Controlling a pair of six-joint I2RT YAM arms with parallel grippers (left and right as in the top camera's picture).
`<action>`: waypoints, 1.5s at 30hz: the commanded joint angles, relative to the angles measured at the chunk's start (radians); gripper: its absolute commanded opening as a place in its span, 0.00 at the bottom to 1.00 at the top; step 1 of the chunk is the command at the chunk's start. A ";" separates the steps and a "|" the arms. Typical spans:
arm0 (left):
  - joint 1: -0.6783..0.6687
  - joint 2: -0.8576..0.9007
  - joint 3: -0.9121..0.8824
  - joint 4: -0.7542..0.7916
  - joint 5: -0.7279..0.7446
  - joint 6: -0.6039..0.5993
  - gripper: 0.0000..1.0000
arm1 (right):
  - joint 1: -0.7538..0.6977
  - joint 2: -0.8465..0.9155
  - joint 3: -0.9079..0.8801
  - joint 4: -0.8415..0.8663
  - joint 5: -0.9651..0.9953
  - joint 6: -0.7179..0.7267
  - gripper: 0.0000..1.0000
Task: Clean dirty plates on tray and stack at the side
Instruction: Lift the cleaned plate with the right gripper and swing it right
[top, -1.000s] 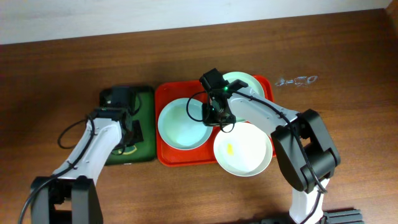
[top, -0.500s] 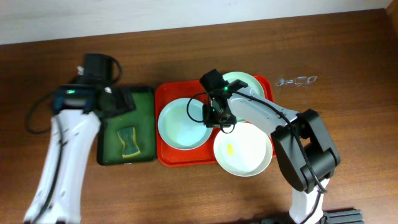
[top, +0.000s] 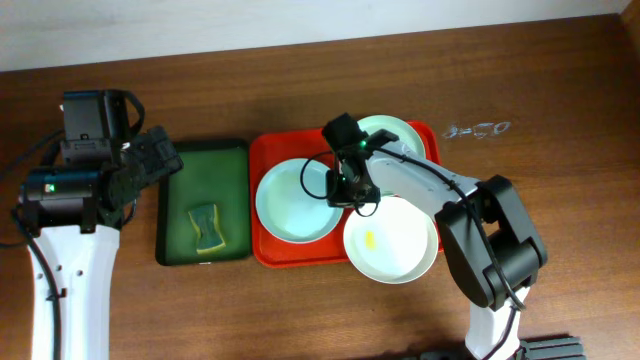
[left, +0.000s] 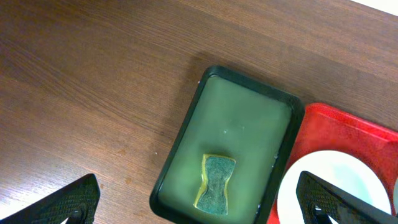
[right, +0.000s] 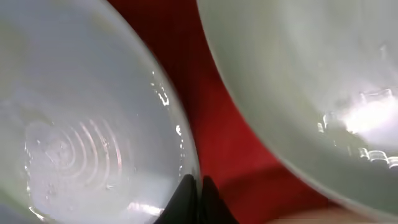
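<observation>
Far left: left gripper (top: 152, 168) is up off the table, jaws spread wide, holding nothing. Its wrist view looks down on the green tray (left: 239, 118).

Sponge (top: 207, 228) lies flat in the near half of the green tray, with its pinched waist showing.

Red tray (top: 262, 150) is just beside the green one. All three plates are on it and none is stacked at the side yet.

Left plate (top: 293, 202) looks clean or only wet; ripple marks show in the wrist view. Right gripper (top: 345, 192) is pinched shut on its right rim, and the fingertips (right: 191, 198) meet over the edge.

Back plate (top: 392, 135) is partly hidden under the arm. Front plate (top: 390, 240) has a yellow smear at its centre and overhangs the tray's front right corner.

Judgement on the step: the plate is gripped and the sponge is already put down in the green tray.
- For more wiping, bring the left gripper straight down and close across the sponge's narrow waist.
- A rim pinch on glossy ware is thin, so lift slowly with little tilt.
- The front plate sits close beside the grip point, with only a red strip between. Draw the held plate up and leftward to avoid knocking the overhanging one off.
</observation>
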 joint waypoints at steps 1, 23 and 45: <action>0.003 -0.003 0.009 0.000 -0.011 -0.013 0.99 | -0.002 -0.006 0.095 -0.080 0.002 -0.002 0.04; 0.002 -0.003 0.009 -0.001 -0.011 -0.013 0.99 | -0.003 -0.029 0.427 -0.316 -0.003 0.002 0.04; 0.002 -0.003 0.009 -0.004 -0.011 -0.013 0.99 | 0.264 0.074 0.425 0.174 0.325 0.105 0.04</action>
